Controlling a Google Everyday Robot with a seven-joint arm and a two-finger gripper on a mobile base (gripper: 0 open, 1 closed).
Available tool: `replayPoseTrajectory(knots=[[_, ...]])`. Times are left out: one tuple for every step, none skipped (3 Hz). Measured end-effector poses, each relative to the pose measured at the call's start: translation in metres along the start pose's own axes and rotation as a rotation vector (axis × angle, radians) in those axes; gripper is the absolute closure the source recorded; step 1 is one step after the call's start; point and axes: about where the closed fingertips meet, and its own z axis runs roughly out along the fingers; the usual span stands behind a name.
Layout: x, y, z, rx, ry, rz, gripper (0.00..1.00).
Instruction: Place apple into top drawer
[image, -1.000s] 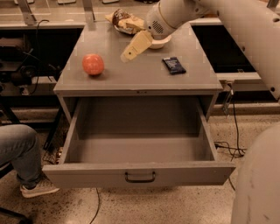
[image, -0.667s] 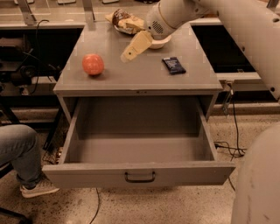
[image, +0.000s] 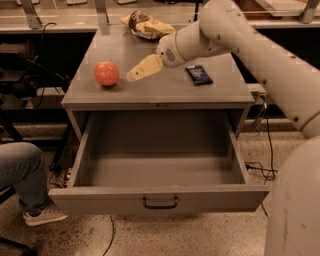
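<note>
Person's leg (image: 20, 170) in jeans is sitting at far left, off the work. Apple (image: 107, 74) is lying on the left part of the tabletop (image: 160, 94), touching nothing else. Gripper (image: 133, 75) is hovering just right of the apple, tip pointing at it, apparently not touching. It is showing side-on, so whether it is open or closed cannot be told. Snack bag (image: 147, 26) is lying at the back edge and a dark packet (image: 199, 74) is lying further right. Top drawer (image: 160, 192) is standing pulled out below the tabletop.

Handling guess: the apple is looking firm, smooth, slightly slippery, fairly light and likely to roll if nudged. Gripping across its widest middle, squarely and with a moderate squeeze, is looking safest against bruising.
</note>
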Motion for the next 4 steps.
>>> replayPoseTrajectory(knots=[[-0.003, -0.002, 0.043, -0.035, -0.107, 0.044, 0.0], [-0.017, 0.002, 0.074, -0.052, -0.156, 0.032, 0.0], [-0.03, 0.011, 0.1, -0.081, -0.182, 0.012, 0.0], [-0.039, 0.019, 0.122, -0.114, -0.177, -0.003, 0.0]])
